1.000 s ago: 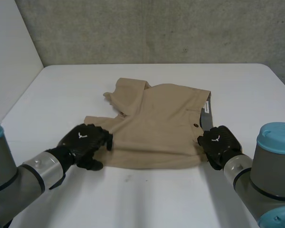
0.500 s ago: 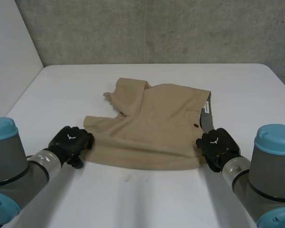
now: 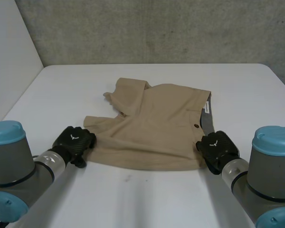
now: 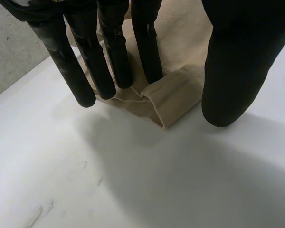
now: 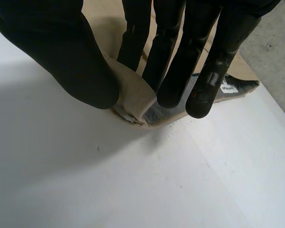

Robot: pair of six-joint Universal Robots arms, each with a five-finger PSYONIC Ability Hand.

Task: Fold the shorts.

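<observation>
Tan shorts [image 3: 154,126] lie spread on the white table [image 3: 133,199], one leg partly folded over at the far left. My left hand [image 3: 75,142] is at the near left corner, a leg hem. In the left wrist view its straight fingers [image 4: 109,52] touch the hem corner [image 4: 173,97] while the thumb [image 4: 235,71] stands apart beside it, so the hand is open. My right hand [image 3: 217,148] is at the near right corner, on the waistband. There its thumb [image 5: 61,52] and fingers [image 5: 173,57] pinch the waistband corner [image 5: 130,97].
The grey inside of the waistband with a white label [image 3: 205,107] shows along the shorts' right edge. A grey wall [image 3: 156,28] runs behind the table, and a white panel [image 3: 9,57] stands at the left. Bare tabletop lies all around the shorts.
My left hand has drawn back to the left off the shorts' near left part, and its curled fingers have straightened. The right hand has hardly moved.
</observation>
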